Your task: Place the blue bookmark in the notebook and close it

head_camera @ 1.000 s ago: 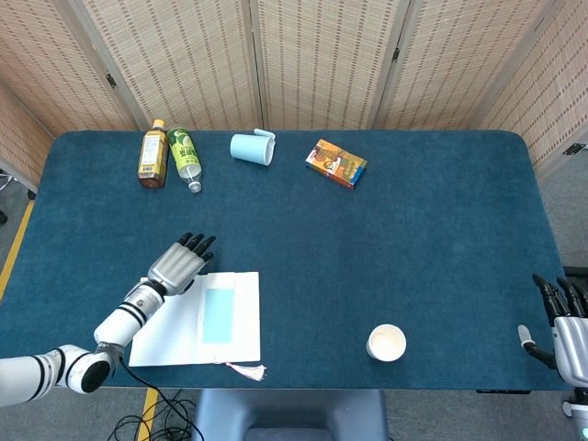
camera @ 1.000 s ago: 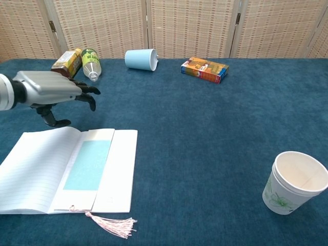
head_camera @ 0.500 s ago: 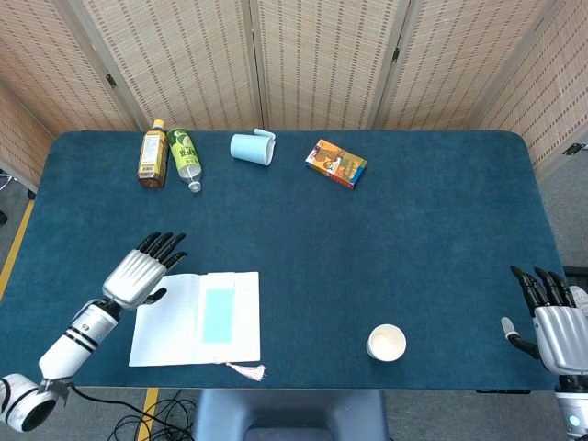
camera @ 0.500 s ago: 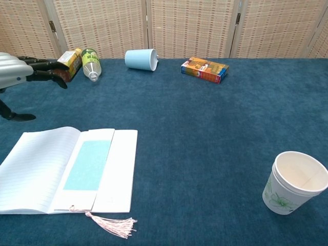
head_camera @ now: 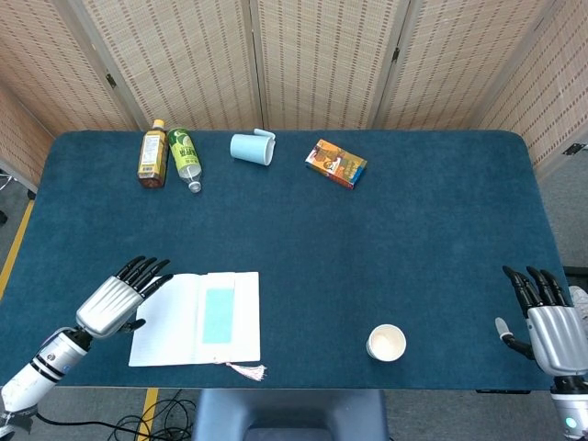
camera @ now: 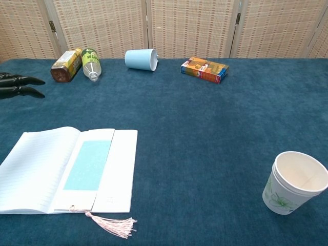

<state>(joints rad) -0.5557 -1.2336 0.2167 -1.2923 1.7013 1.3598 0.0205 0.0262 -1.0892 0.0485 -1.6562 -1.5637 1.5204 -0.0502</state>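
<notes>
The white notebook (head_camera: pixel 175 319) (camera: pixel 36 169) lies open near the table's front left. A light blue bookmark (head_camera: pixel 219 314) (camera: pixel 88 165) lies flat on its right page, and a pink tassel (head_camera: pixel 248 371) (camera: pixel 114 225) trails past the lower edge. My left hand (head_camera: pixel 118 299) hovers open just left of the notebook, holding nothing; only its fingertips (camera: pixel 19 85) show in the chest view. My right hand (head_camera: pixel 545 322) is open at the table's front right corner, far from the notebook.
At the back lie a brown bottle (head_camera: pixel 152 154), a green bottle (head_camera: pixel 185 157), a tipped light blue cup (head_camera: pixel 252 148) and an orange box (head_camera: pixel 336 163). A white paper cup (head_camera: pixel 386 343) (camera: pixel 295 182) stands at the front right.
My left hand has drawn back left and toward the table's front, off the notebook's left page. My right hand has risen a little at the right edge. The notebook and bookmark have not moved.
</notes>
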